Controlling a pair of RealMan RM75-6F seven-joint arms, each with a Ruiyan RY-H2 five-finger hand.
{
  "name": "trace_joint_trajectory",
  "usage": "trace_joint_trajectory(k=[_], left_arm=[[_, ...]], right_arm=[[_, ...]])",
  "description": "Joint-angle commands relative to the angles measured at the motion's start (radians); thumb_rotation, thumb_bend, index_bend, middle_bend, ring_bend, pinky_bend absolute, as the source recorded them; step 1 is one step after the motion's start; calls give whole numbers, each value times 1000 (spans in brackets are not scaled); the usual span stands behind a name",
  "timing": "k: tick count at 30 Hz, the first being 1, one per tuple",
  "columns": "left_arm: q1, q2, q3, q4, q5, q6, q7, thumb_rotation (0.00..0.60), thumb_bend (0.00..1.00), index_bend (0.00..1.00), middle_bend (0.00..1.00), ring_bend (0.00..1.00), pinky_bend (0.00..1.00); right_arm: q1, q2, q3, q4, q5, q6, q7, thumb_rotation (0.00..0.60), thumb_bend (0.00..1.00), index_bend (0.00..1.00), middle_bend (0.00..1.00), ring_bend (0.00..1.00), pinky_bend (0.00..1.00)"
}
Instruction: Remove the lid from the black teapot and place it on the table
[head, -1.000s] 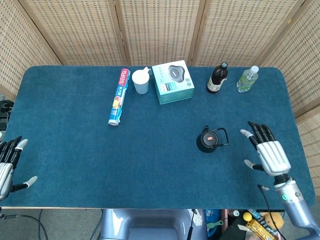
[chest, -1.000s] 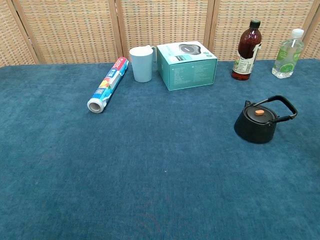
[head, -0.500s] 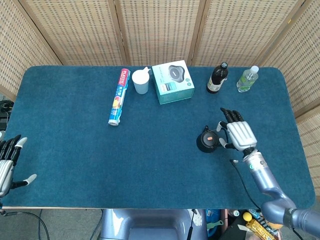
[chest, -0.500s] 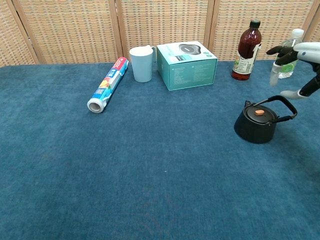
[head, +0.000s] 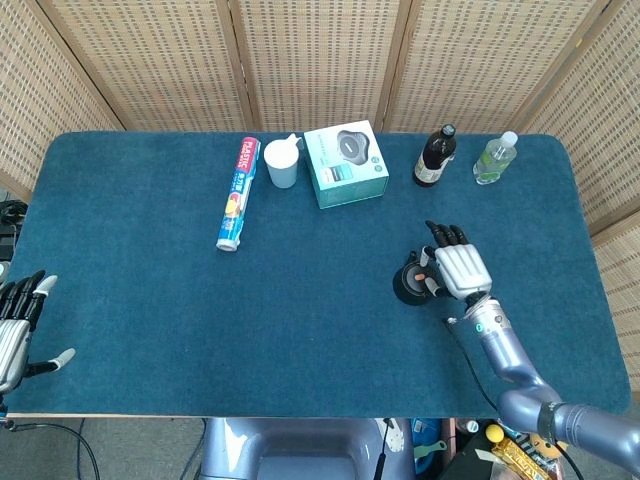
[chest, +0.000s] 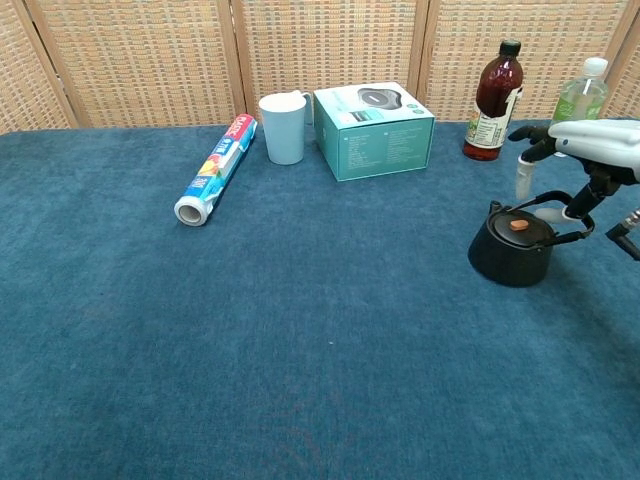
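The black teapot (chest: 511, 252) stands on the right half of the table, its lid with an orange knob (chest: 518, 225) in place and its handle tipped to the right. In the head view the teapot (head: 408, 283) is partly covered by my right hand (head: 456, 268). That hand (chest: 578, 146) hovers just above the pot and its handle with the fingers half open and pointing forward, holding nothing. My left hand (head: 14, 332) hangs open off the table's near left edge, far from the pot.
Along the back stand a plastic-wrap roll (head: 236, 194), a pale cup (head: 282, 163), a teal box (head: 346, 164), a dark bottle (head: 434, 157) and a clear green-labelled bottle (head: 495, 159). The blue table cloth (head: 300, 320) lies bare around the teapot.
My right hand has moved left from the table's right side to over the teapot. The teapot and lid have not moved. My left hand has barely shifted.
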Motion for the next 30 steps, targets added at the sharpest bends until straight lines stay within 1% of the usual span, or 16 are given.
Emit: trace_joint_trajectory(k=[1,7,30], left_arm=[[0,0,1,0,0,0,0,600,131,0,0,0,0],[0,0,2,-1,2,-2,0,600,131,0,0,0,0],[-1,1,3,1,0,-3,-7,600,131,0,0,0,0]], right_arm=[[2,-12,-5,7,5,1,-2,600,520,483,0,0,0],[7,-43,-16,37,6,-3,-5,600,526,496,0,0,0],[31,-79,-19,73,31,-13,-36,600,538,502,0,0,0]])
